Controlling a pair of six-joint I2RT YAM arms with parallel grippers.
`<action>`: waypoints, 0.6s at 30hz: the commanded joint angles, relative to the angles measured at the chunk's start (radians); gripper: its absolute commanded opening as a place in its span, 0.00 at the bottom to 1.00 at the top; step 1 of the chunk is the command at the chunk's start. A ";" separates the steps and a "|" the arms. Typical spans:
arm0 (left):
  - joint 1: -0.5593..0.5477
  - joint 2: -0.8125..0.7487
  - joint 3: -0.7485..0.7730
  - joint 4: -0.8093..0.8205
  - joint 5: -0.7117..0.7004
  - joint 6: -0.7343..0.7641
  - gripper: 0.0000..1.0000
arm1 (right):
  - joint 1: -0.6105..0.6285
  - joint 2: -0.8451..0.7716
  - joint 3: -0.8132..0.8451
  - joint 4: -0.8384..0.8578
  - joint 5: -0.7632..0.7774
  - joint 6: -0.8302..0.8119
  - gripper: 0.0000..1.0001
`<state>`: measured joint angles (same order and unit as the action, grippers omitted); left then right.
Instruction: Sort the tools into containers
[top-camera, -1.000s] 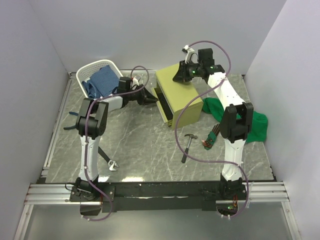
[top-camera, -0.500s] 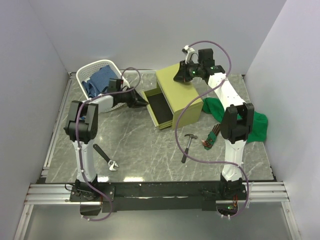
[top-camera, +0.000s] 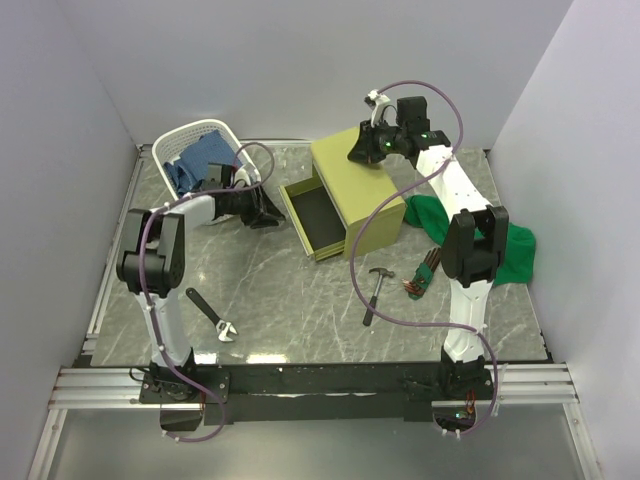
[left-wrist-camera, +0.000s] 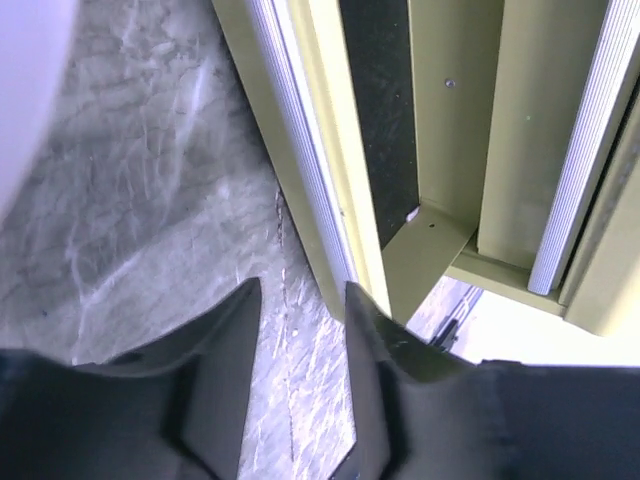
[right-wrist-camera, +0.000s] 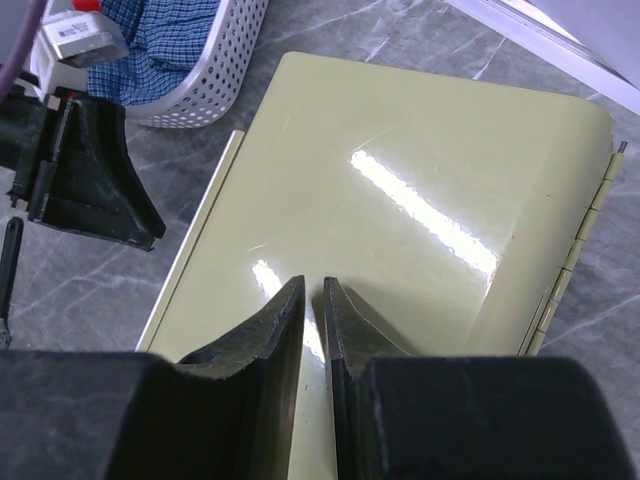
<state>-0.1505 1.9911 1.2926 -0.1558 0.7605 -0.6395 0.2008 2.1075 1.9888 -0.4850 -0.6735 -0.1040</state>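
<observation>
Grey marble forms the table (top-camera: 280, 290), closed in by plain white walls (top-camera: 250, 60). Two arms rise from its near edge.

One olive-green chest (top-camera: 372, 198) stands toward the back, and one of its drawers (top-camera: 318, 215) is pulled out to the left, showing a black lining. The left wrist view shows two ribbed silver handles (left-wrist-camera: 300, 150); the nearer one runs along the front of the open drawer. The other seems to belong to the second drawer, though the angle makes that hard to confirm.

The left fingers (left-wrist-camera: 228, 345) sit low over the table just beside the drawer front, spread apart with only marble between them, released. The right fingers (right-wrist-camera: 275, 330) hang over the chest's glossy top, drawn almost together with a thin slit between them and gripping nothing.

One white lattice basket (top-camera: 180, 145) sits at the back left with one blue cloth (top-camera: 195, 160) inside. One green cloth (top-camera: 425, 215) lies right of the chest.

At least four tools lie on the table outside both containers. One black adjustable wrench (top-camera: 212, 315) is at front left, one blue-handled tool is mostly hidden under the left arm, one hammer (top-camera: 377, 290) is in front of the chest, and one hex key set (top-camera: 423, 275) lies near the green cloth.
</observation>
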 joint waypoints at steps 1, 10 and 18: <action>0.011 -0.104 0.083 -0.089 -0.020 0.069 0.52 | -0.037 0.071 -0.076 -0.225 0.173 -0.059 0.23; 0.040 -0.282 0.188 -0.503 -0.055 0.479 0.62 | -0.044 0.062 -0.059 -0.225 0.173 -0.063 0.32; 0.097 -0.438 0.153 -1.158 -0.079 1.585 0.63 | -0.047 -0.081 -0.079 -0.233 0.137 -0.076 0.47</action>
<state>-0.0750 1.6539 1.5005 -0.8921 0.7238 0.2432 0.1879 2.0575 1.9667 -0.5175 -0.6407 -0.1474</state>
